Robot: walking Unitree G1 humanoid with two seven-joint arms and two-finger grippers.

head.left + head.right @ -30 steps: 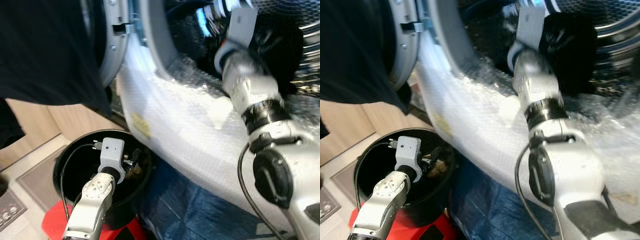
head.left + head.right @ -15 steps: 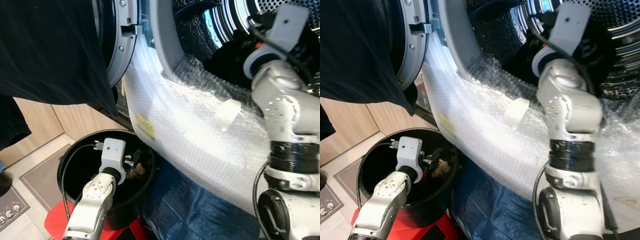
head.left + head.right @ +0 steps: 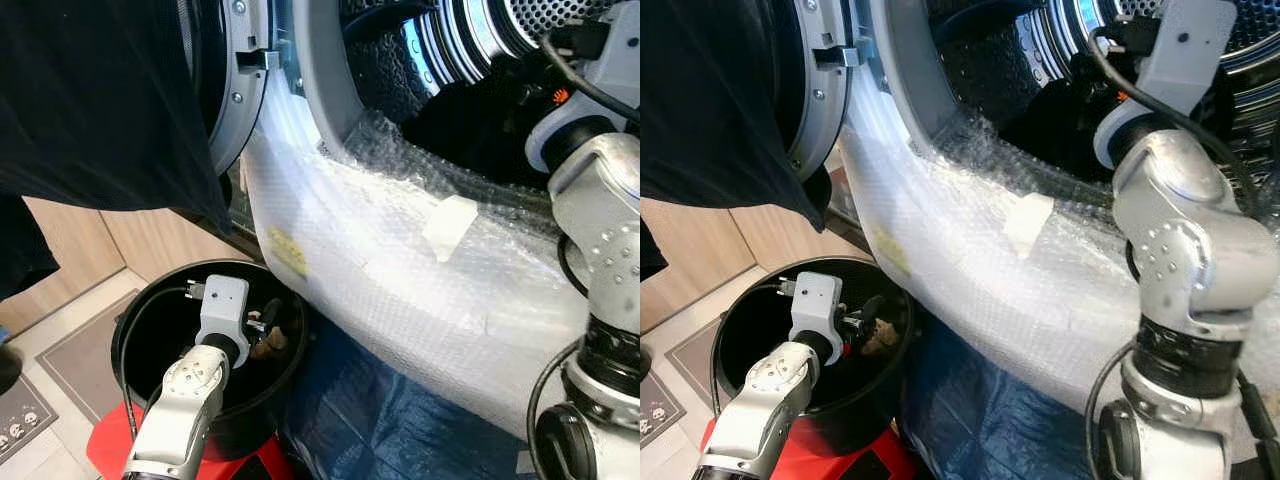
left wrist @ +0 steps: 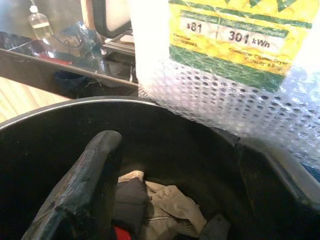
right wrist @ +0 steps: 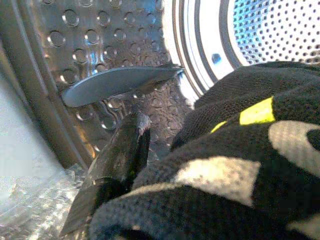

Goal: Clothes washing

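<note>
Bubble-wrapped washer drum; right end effector grips black garment inside; left end effector spread over bucket.

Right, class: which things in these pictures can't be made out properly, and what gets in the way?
- Right gripper fingers: right wrist view, draped by the black garment.
- Clothes in the black bucket: eye views, the left arm covers them.
- Label: left wrist view, blurred by bubble wrap.

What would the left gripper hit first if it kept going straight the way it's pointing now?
Most likely the side wall of the black bin. The left gripper points nearly level inside the bin, and the crumpled fabric lies below where its fingers point. Depth is hard to judge.
</note>
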